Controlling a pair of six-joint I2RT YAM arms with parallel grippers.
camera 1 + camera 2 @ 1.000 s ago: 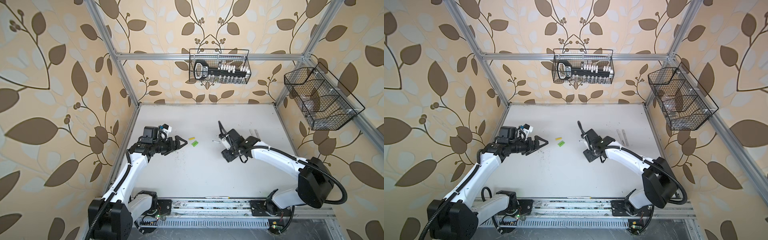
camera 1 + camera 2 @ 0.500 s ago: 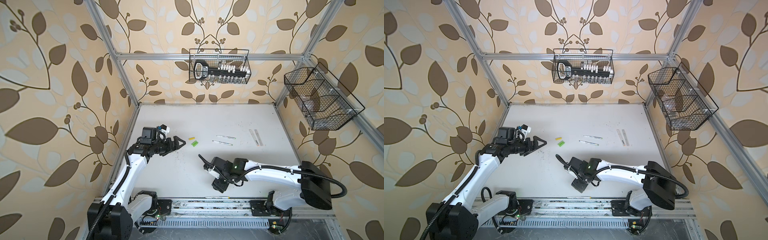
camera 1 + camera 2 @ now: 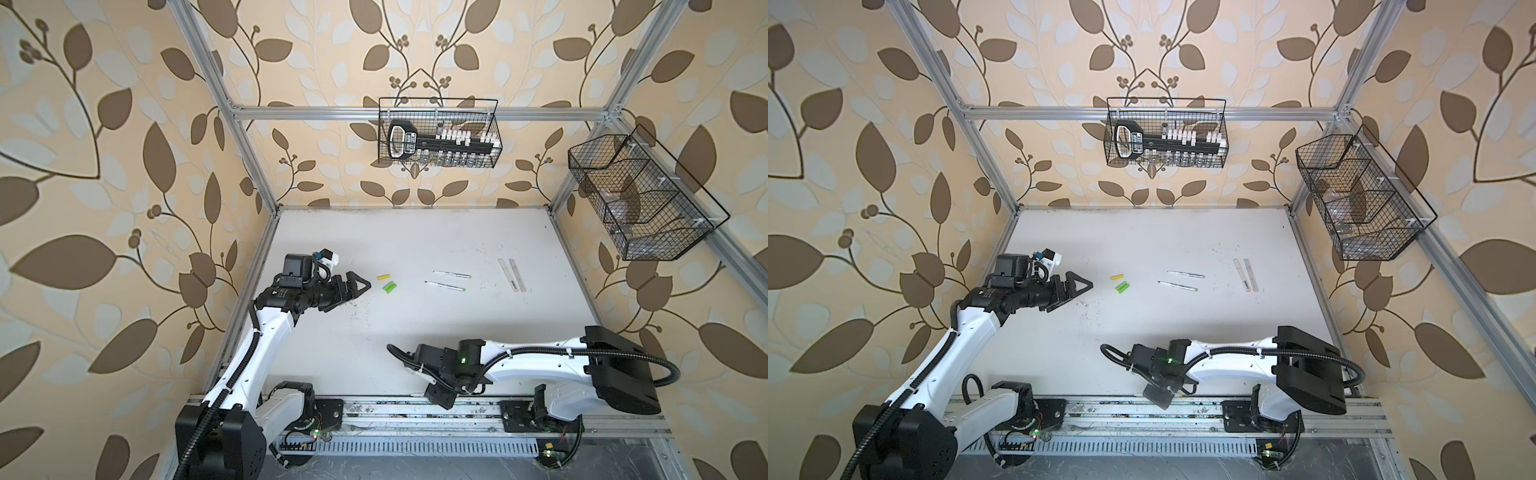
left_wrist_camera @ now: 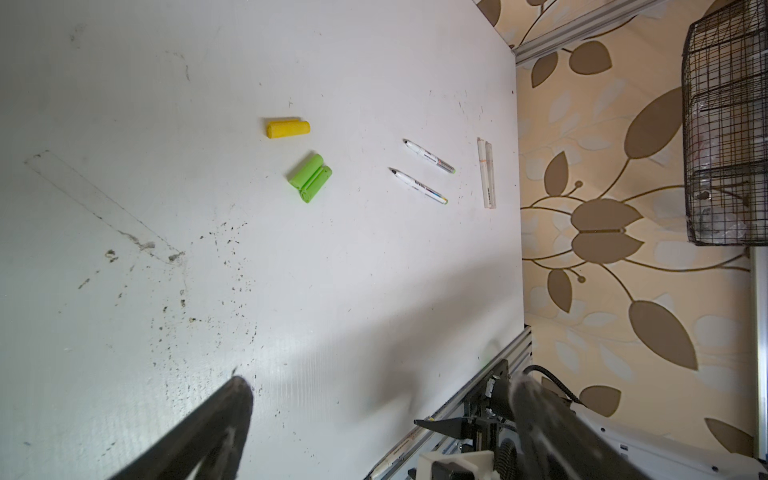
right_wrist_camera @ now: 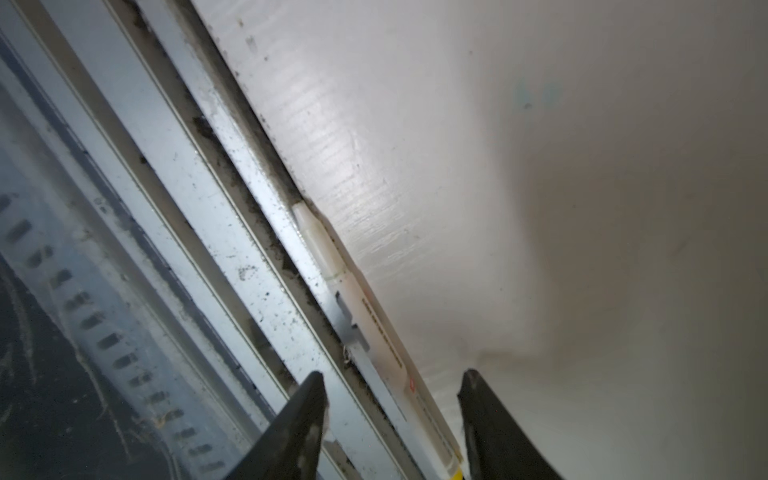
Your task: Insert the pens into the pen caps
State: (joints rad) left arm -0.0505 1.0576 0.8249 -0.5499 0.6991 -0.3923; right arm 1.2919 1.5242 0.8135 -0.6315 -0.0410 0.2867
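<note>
In both top views the left gripper (image 3: pixel 359 286) (image 3: pixel 1081 286) is hovering over the surface (image 3: pixel 415 332) near its left edge with its jaws spread wide, near the yellow cap (image 3: pixel 384 276) and the green caps (image 3: pixel 390 286). The right gripper (image 3: pixel 441 400) is reaching down at the front edge.

In the left wrist view, two pens (image 4: pixel 429 156) are lying mid-surface, beyond the caps.

In the right wrist view, the right jaws are standing apart, straddling a pen (image 5: pixel 374 328) that is lying along the front edge.

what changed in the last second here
The right end effector swung from the middle of the table back to its front edge and now straddles a pen lying there, jaws apart, nothing gripped. The two thin pens it hid are uncovered. The left end effector, open, the yellow cap and green caps stayed put.
</note>
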